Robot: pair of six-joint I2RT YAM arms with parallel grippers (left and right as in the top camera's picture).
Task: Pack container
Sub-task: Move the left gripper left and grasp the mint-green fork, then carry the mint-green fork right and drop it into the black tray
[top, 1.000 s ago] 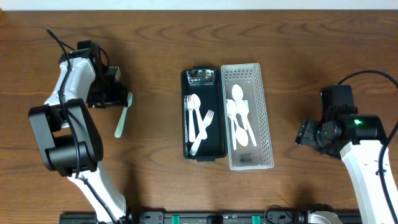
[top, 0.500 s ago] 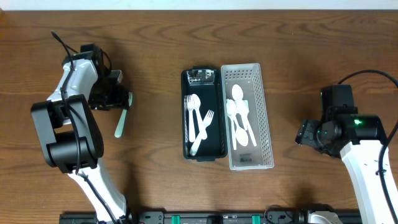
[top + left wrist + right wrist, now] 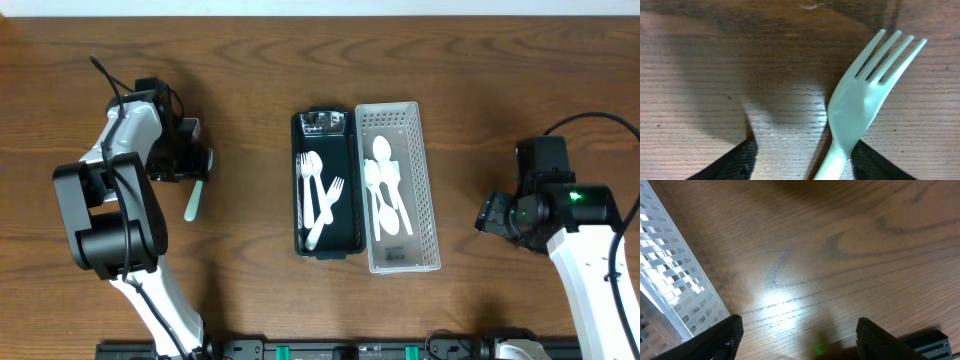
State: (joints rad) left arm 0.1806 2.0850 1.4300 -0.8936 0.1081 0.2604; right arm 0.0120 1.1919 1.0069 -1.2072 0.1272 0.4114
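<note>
A pale green plastic fork [image 3: 192, 203] lies on the wooden table at the left. In the left wrist view the fork [image 3: 865, 95] points its tines up and right, its neck close to the right finger. My left gripper [image 3: 200, 160] is open around the fork's neck, low over the table [image 3: 802, 156]. The black tray [image 3: 296, 240] holds white forks and a spoon. The white slotted basket [image 3: 432, 230] beside it holds white spoons. My right gripper [image 3: 492, 215] is open and empty to the right of the basket [image 3: 797, 335].
The basket's slotted wall [image 3: 670, 265] shows at the left of the right wrist view. The tray and basket stand side by side, touching, mid-table. Bare wood [image 3: 250, 80] lies around them.
My left gripper has moved a little down, over the head end of the green fork. The fork and the right arm have not moved.
</note>
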